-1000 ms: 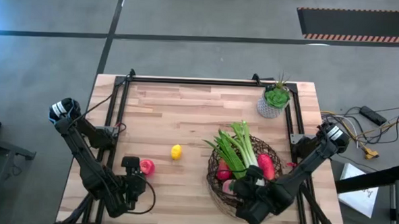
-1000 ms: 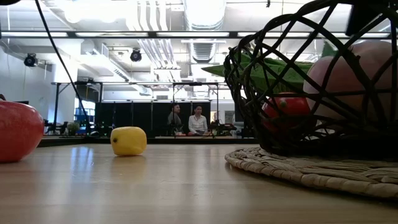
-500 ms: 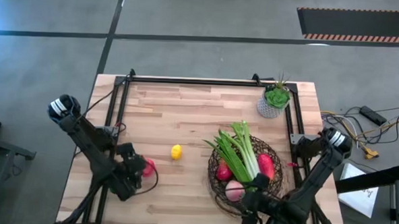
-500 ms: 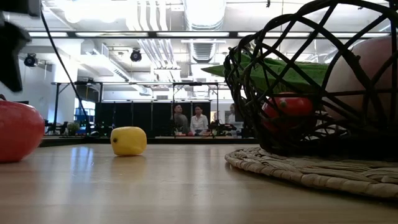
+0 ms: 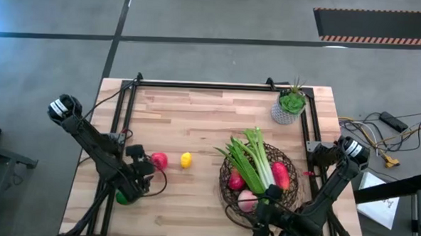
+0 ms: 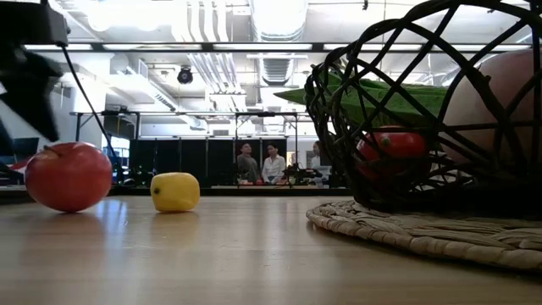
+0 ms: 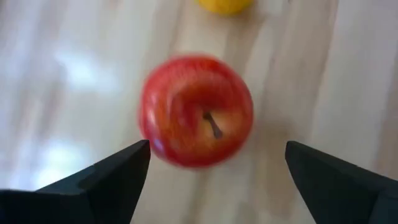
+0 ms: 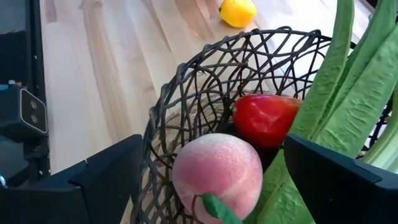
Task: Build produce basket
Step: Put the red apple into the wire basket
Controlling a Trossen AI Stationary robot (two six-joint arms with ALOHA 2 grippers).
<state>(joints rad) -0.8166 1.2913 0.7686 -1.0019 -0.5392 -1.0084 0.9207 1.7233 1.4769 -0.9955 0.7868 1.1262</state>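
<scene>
Nearest, at the table's front right: right gripper point(image 5: 263, 218), fingers spread wide, empty, just before the basket point(image 8: 186, 93). Dark open wire weave, holding a fuzzy pink peach point(image 8: 217, 171), a glossy red pepper point(image 8: 266, 118) and long green leaves point(image 5: 251, 157). At front left: left gripper point(image 7: 214, 180), fingers spread, hovering over a shiny red apple point(image 7: 196, 111) with a short brown stem. Beyond, a small lemon point(image 5: 186, 159) on the wood.
</scene>
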